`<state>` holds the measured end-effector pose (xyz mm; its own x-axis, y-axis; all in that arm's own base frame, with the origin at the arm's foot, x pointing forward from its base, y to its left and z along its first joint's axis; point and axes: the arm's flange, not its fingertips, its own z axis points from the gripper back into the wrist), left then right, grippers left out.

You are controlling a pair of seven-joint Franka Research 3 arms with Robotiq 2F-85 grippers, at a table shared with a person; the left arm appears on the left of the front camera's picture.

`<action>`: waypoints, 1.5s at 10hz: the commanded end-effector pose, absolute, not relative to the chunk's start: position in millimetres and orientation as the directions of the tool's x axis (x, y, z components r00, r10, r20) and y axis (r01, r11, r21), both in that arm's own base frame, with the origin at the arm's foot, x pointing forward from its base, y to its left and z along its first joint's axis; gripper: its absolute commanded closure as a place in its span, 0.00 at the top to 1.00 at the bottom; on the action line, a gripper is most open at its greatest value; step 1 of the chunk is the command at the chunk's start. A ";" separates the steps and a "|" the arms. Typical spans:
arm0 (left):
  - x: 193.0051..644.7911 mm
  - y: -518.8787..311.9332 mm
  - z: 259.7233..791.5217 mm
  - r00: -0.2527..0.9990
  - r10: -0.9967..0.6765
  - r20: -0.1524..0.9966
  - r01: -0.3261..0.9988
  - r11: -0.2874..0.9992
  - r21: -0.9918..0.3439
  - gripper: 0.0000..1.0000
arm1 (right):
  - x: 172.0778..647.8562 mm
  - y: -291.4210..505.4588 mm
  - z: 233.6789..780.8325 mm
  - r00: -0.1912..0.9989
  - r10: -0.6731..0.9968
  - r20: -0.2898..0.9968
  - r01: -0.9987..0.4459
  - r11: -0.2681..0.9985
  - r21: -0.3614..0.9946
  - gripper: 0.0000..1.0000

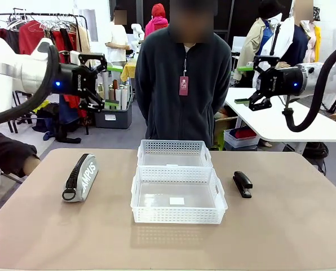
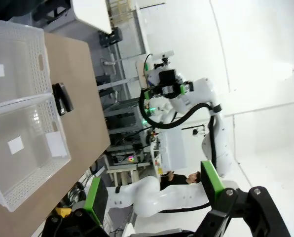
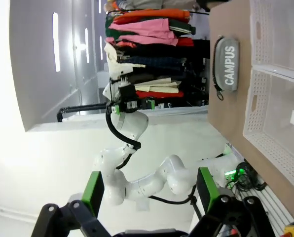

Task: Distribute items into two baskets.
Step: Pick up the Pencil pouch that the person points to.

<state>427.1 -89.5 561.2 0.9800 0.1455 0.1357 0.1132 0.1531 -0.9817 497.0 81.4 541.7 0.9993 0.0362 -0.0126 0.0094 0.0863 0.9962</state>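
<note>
The grey "CAMPUS" pouch (image 1: 80, 176) lies on the table's left side; the right wrist view has the pouch (image 3: 226, 64) at its upper right. A small black stapler (image 1: 242, 184) lies right of the baskets, and the stapler (image 2: 63, 98) also appears in the left wrist view. Two white lattice baskets stand mid-table, the near basket (image 1: 178, 215) touching the far basket (image 1: 173, 148). My left gripper (image 1: 107, 81) hangs open, high above the left side, with nothing in it. My right gripper (image 1: 244, 84) hangs open, high at the right. Each wrist view has its own gripper open: left (image 2: 154, 187), right (image 3: 148, 187).
A person (image 1: 182, 84) stands at the far edge behind the baskets, arms behind the back. The tan table (image 1: 281, 237) has bare room at the front and on both sides. A white table (image 1: 303, 127) stands behind on the right, clothes racks (image 1: 44, 34) behind on the left.
</note>
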 end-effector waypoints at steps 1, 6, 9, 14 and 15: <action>433.1 -85.4 570.6 0.979 0.173 0.113 0.100 0.079 -0.992 1.00 | 503.5 69.7 547.0 0.997 0.056 0.047 -0.051 0.065 0.997 1.00; 432.8 -84.6 569.1 0.977 0.176 0.120 0.105 0.090 -0.990 1.00 | 499.3 67.1 549.3 0.999 0.032 0.043 -0.045 0.072 0.996 1.00; 432.8 -84.6 569.1 0.977 0.176 0.120 0.105 0.090 -0.990 1.00 | 499.3 67.1 549.3 0.999 0.032 0.043 -0.045 0.072 0.996 1.00; 432.8 -84.6 569.1 0.977 0.176 0.120 0.105 0.090 -0.990 1.00 | 499.3 67.1 549.3 0.999 0.032 0.043 -0.045 0.072 0.996 1.00; 432.8 -84.6 569.1 0.977 0.176 0.120 0.105 0.090 -0.990 1.00 | 499.3 67.1 549.3 0.999 0.032 0.043 -0.045 0.072 0.996 1.00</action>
